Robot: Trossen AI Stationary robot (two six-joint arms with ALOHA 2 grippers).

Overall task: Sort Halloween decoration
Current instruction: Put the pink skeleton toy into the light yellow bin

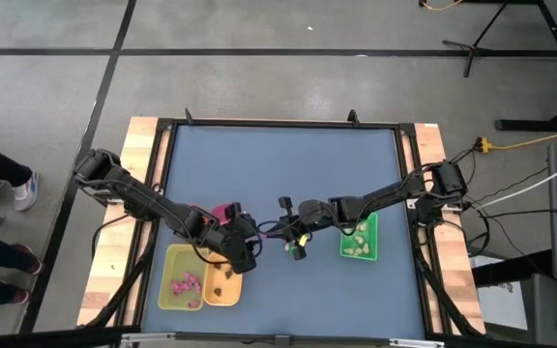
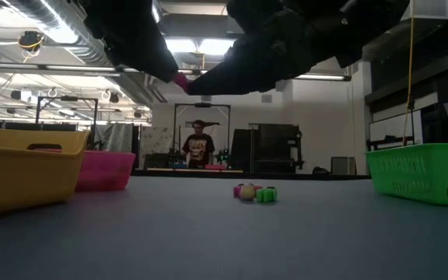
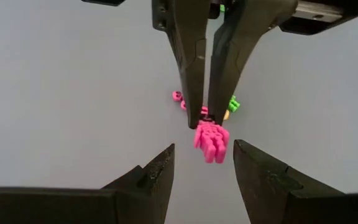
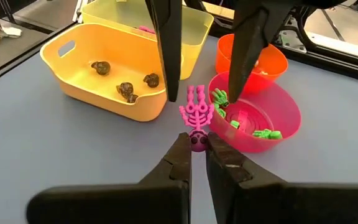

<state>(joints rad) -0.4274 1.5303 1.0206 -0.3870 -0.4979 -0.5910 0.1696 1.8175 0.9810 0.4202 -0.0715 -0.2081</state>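
Note:
My right gripper (image 4: pixel 196 142) is shut on a magenta skeleton trinket (image 4: pixel 196 112) above the table, near the trays. My left gripper (image 3: pixel 204 149) is open. Its fingers (image 4: pixel 166 56) stand on either side of the skeleton's legs without touching it. In the left wrist view the skeleton (image 3: pixel 211 140) hangs out past the right gripper (image 3: pixel 205 121). A few loose trinkets, cream, green and magenta (image 2: pixel 251 192), lie on the table below. My right gripper pinches the skeleton by its round head end (image 4: pixel 197 140) between the two fingertips. It reaches in from the table's right. The body sticks out past the fingertips toward the left gripper, and the whole trinket is lifted clear of the table.
A yellow tray (image 4: pixel 73 56) holds dark brown trinkets, and a paler tray (image 4: pixel 194 22) behind it holds magenta ones. The pink bowl (image 4: pixel 278 124) holds green trinkets, with the orange bowl (image 4: pixel 272 59) beside it. The green tray (image 1: pixel 359 253) sits to the right. A person (image 2: pixel 199 144) stands far behind.

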